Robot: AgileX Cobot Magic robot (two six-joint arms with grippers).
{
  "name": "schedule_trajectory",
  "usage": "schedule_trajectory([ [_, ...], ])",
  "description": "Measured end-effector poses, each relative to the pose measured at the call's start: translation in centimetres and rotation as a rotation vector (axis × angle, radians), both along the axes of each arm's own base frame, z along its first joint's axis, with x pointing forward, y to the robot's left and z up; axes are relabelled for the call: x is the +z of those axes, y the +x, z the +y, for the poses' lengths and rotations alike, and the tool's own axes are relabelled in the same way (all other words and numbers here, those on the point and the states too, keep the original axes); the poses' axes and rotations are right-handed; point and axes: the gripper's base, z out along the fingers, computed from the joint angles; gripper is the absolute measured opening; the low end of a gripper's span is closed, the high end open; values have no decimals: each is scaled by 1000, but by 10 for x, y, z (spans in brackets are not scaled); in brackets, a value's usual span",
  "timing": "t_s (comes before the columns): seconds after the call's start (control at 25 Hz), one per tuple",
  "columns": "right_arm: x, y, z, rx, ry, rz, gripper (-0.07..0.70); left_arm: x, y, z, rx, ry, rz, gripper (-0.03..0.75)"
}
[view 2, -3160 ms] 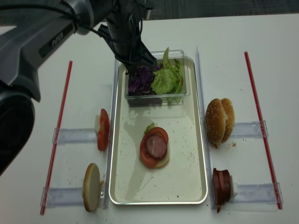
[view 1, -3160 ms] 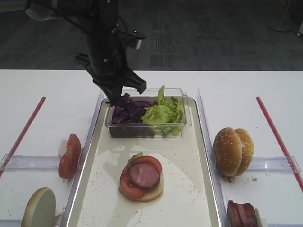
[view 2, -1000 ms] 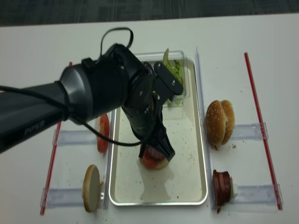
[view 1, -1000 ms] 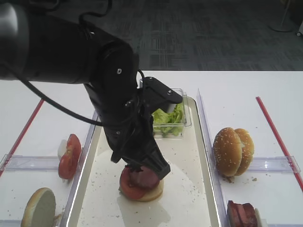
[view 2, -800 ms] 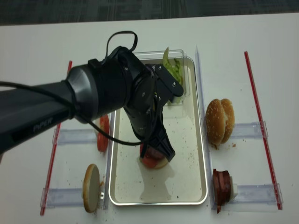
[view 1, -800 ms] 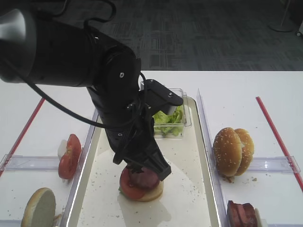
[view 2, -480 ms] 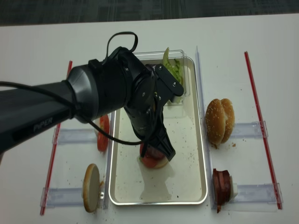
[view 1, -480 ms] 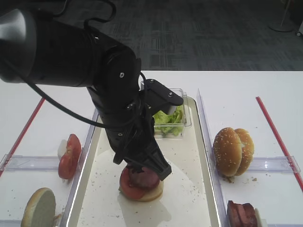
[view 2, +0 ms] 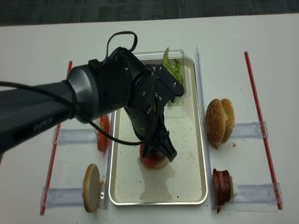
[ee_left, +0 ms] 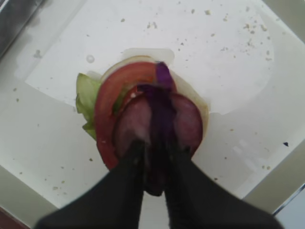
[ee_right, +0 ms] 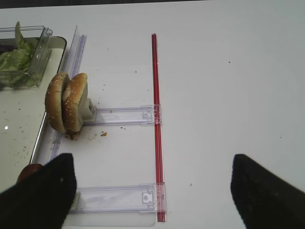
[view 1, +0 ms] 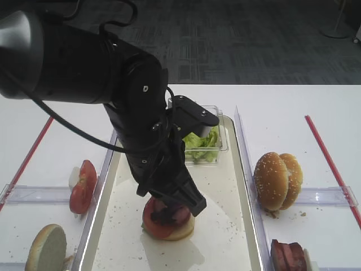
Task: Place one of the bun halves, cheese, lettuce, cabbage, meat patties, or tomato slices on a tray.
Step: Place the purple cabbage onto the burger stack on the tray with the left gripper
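My left gripper [ee_left: 155, 148] hangs low over the tray [view 1: 225, 186]. Its fingers stand close together on a dark purple strand of cabbage [ee_left: 162, 109]. The strand lies across a meat patty [ee_left: 188, 124], which sits on a tomato slice [ee_left: 107, 109], some lettuce [ee_left: 86, 98] and a bun half [ee_left: 143, 59]. In the exterior high view the left arm [view 1: 141, 124] covers only part of that stack [view 1: 163, 223]. My right gripper [ee_right: 152, 195] is open above the table at the right, with nothing between its fingers.
A clear tub [view 1: 200, 141] with lettuce stands at the tray's far end. Two bun halves [view 1: 277, 179] and meat patties [view 1: 287, 257] stand in holders at the right. Tomato slices [view 1: 83, 186] and a bun half [view 1: 46, 248] stand at the left. Red strips [view 1: 330, 164] line both sides.
The left gripper came from the tub to the stack carrying cabbage. Over the last second it stayed almost still, and the strand now rests on the meat patty.
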Motion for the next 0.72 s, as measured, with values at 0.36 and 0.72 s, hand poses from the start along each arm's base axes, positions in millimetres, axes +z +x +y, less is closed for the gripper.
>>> schedule_trajectory([
  [0.36, 0, 0, 0, 0, 0, 0, 669, 0, 0, 0, 1, 3, 6, 359],
  [0.72, 0, 0, 0, 0, 0, 0, 669, 0, 0, 0, 1, 3, 6, 464],
])
